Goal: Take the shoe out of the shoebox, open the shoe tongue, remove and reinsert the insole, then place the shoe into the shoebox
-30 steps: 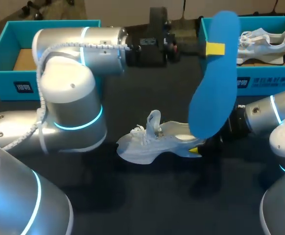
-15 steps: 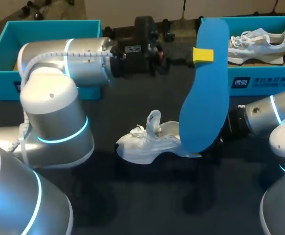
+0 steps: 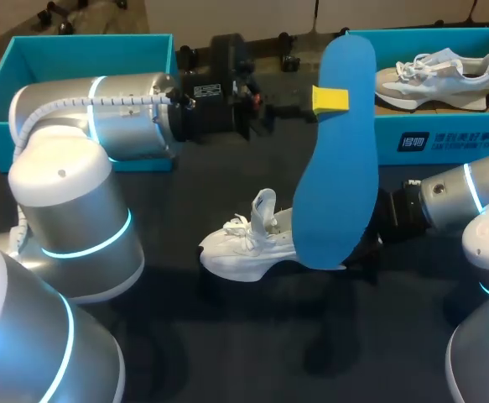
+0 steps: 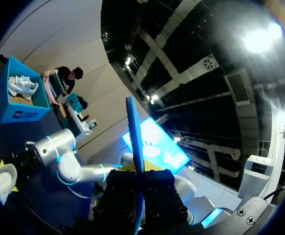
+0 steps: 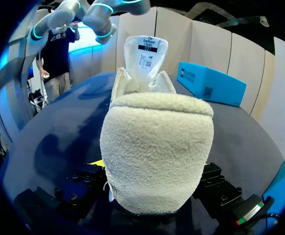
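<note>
Mid-table, my left gripper [image 3: 330,99] pinches the smooth, flat blue insole [image 3: 336,185] upright over the white laced shoe [image 3: 244,248].
Left wrist: insole edge-on, thin as a blade. Right wrist: my right gripper [image 5: 152,171] clamps the shoe's fleecy, rounded heel.

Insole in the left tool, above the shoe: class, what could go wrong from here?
The left tool grips the insole near one end only, so its long free end may swing or slip.
The tongue stands upright over the opening of the shoe; the insole could catch on it.
The right tool holds only the heel, so pushing may tip the shoe.
</note>
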Robot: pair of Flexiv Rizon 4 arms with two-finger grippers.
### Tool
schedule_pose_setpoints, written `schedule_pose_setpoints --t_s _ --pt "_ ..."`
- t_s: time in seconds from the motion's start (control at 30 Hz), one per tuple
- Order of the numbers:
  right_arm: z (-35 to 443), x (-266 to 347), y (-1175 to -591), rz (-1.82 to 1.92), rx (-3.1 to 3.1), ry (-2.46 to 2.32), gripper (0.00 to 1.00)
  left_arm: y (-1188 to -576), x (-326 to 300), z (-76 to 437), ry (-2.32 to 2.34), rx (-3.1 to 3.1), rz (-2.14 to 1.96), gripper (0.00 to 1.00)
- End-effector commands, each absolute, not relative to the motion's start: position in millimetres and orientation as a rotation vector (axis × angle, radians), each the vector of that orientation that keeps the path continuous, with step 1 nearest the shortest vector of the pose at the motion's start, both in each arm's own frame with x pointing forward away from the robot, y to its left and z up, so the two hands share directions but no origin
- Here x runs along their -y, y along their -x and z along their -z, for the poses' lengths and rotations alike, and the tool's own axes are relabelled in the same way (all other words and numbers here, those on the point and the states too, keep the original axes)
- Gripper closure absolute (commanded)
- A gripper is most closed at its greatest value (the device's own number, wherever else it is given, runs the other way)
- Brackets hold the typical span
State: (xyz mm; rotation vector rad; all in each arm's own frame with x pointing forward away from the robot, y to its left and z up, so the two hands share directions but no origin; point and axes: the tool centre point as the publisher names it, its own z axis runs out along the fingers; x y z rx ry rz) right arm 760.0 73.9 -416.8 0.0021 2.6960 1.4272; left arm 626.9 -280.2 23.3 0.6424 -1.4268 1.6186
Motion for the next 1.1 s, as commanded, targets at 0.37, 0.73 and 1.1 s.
schedule_pose_setpoints --t_s 0.37,0.73,1.1 --pt "416.8 -75.0 -759.3 -1.423 -2.697 -0.004 1.00 -618.8 268.1 -22.3 -0.657 1.419 -1.631 1.00" --pt "416.8 -75.0 -759.3 -1.423 -2.697 -0.004 1.00 -617.8 268.5 -25.2 -0.634 1.441 -1.649 1.00" --pt "416.8 -75.0 -759.3 -1.423 -2.697 -0.004 1.00 -622.6 269.1 -25.1 -0.625 1.459 -1.671 1.00"
